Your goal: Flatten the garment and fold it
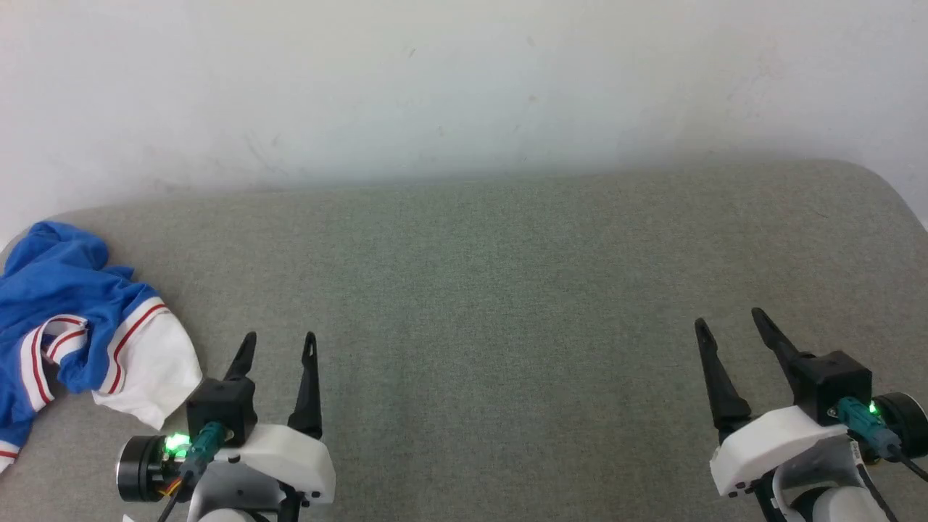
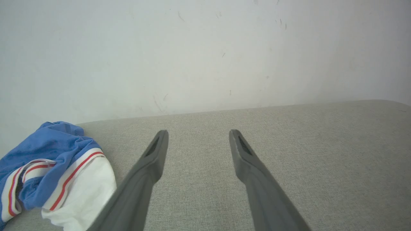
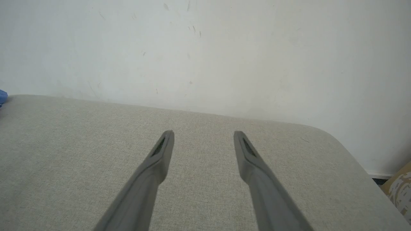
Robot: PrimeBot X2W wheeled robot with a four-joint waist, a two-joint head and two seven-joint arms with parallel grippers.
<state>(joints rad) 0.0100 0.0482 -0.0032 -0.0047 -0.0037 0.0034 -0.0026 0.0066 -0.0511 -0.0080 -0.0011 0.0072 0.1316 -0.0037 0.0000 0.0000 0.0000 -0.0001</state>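
Observation:
The garment [image 1: 69,319] lies crumpled at the far left of the grey-green padded surface: bright blue cloth with a white sleeve and red-striped white trim. It also shows in the left wrist view as the garment [image 2: 48,170], at the lower left. My left gripper [image 1: 280,338] is open just right of the white sleeve, apart from it, with nothing between its fingers [image 2: 154,157]. My right gripper [image 1: 728,316] is open far to the right over bare fabric, fingers [image 3: 162,150] spread and empty. A sliver of blue garment [image 3: 2,96] peeks in at the right wrist view's left edge.
A pale wall [image 1: 464,87] rises right behind the padded surface [image 1: 507,290]. The surface's right end curves down at a rounded corner [image 3: 337,141]. Beyond that corner, low at the right, stands a brown cardboard box [image 3: 399,189].

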